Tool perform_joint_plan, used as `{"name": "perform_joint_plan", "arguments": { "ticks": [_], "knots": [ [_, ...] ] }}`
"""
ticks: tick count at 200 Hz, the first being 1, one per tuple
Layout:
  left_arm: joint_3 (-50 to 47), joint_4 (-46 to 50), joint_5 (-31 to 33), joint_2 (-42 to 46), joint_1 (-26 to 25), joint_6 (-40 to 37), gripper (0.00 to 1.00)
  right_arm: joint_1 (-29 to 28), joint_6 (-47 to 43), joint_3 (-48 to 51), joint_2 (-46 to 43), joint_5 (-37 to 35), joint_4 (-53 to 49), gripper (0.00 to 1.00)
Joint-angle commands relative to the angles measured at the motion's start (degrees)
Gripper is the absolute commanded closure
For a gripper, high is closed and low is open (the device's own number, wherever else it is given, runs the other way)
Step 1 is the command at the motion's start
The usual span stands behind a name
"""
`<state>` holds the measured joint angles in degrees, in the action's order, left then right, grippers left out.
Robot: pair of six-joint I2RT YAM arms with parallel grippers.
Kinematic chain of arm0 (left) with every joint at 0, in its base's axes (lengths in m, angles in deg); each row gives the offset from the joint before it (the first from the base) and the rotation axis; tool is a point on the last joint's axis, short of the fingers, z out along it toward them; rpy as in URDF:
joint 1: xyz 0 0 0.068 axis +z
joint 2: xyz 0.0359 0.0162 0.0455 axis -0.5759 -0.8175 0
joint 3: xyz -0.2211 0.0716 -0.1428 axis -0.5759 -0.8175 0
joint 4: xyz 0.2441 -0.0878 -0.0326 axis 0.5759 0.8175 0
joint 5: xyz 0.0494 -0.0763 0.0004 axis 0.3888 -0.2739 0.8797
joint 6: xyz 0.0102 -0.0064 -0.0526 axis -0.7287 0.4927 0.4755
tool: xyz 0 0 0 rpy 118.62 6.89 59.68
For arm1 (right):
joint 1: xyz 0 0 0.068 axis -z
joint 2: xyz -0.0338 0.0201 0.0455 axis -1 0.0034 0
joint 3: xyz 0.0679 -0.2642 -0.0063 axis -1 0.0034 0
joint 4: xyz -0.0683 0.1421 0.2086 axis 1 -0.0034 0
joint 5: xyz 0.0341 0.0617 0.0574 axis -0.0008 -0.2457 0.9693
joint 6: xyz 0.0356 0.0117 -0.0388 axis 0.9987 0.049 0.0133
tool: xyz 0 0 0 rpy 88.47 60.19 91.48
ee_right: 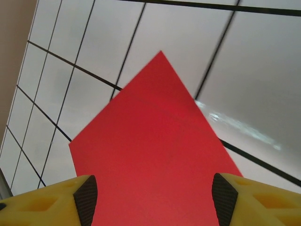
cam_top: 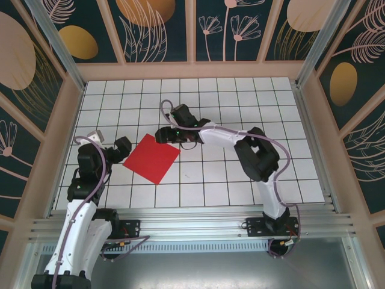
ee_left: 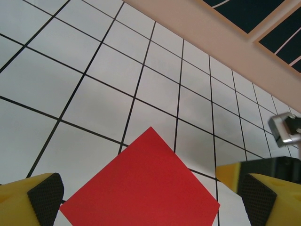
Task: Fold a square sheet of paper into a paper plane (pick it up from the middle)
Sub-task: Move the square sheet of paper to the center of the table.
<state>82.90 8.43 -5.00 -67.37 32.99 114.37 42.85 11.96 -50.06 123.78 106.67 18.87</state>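
The square sheet of paper (cam_top: 151, 158) is bright red and lies flat and uncreased on the white grid table, turned like a diamond. My left gripper (cam_top: 120, 147) stands open at the sheet's left corner, just off it. In the left wrist view the sheet (ee_left: 141, 188) lies ahead between the wide-apart fingers of the left gripper (ee_left: 150, 200). My right gripper (cam_top: 164, 136) hovers over the sheet's far corner. Its jaws are open, and the sheet (ee_right: 155, 141) lies under the right gripper (ee_right: 154, 200) with both pads apart from it. The paper plane is out of view.
The white tiled table (cam_top: 240, 108) stretches behind and to the right of the sheet. Wooden-framed patterned walls (cam_top: 192, 66) close in the back and both sides. An aluminium rail (cam_top: 198, 217) runs along the near edge by the arm bases.
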Motion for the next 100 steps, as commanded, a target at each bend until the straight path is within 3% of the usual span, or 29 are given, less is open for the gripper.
{"name": "perform_joint_plan", "arguments": {
  "ticks": [1,52,75,100],
  "knots": [
    [-1.89,0.56,0.12,0.9,0.25,2.69,0.01,-2.0,-0.28,-8.59,5.95,2.48,-6.26,0.34],
    [-2.05,0.56,0.68,0.95,0.26,2.64,0.01,-4.26,0.52,-21.43,16.82,2.75,-13.23,0.35],
    [-2.1,0.62,0.38,0.9,0.31,2.67,0.01,-4.06,1.61,-18.81,16.75,-2.32,-14.77,0.35],
    [-2.22,0.22,-1.5,0.85,0.29,2.57,0.01,-2.87,2.57,-8.99,12.81,-5.63,-12.58,0.36]
  ]
}}
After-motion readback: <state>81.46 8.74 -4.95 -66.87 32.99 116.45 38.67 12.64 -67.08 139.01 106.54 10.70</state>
